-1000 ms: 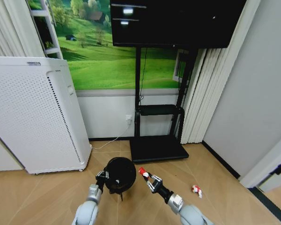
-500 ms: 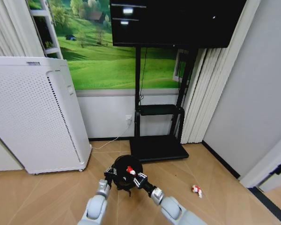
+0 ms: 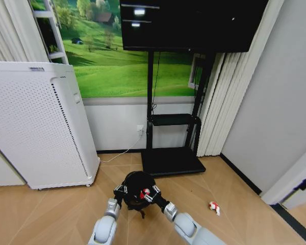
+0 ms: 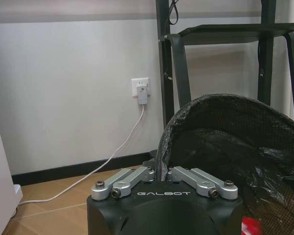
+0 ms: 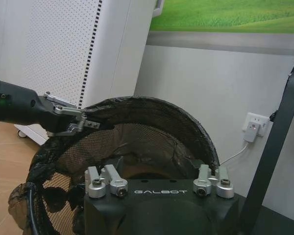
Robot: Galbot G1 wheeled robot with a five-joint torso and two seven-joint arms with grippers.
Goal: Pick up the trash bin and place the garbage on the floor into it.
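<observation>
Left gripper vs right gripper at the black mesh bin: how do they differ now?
The left gripper is shut on the rim of the small round black mesh trash bin; the right gripper is open and grips nothing. The left sits at the bin's left edge; the right is at its mouth, by a red scrap. Both have black bodies with silver linkages.

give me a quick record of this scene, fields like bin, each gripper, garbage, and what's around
bin: black mesh trash bin, lined with a dark bag, resting on the floor
left gripper: left gripper shut on the bin's rim
right gripper: right gripper open over the bin's mouth
garbage in bin: red scrap by the right gripper, inside the bin's opening
garbage on floor: red-and-white scrap on the wooden floor, to the robot's right
surroundings: white perforated appliance on the left, black TV stand behind
</observation>
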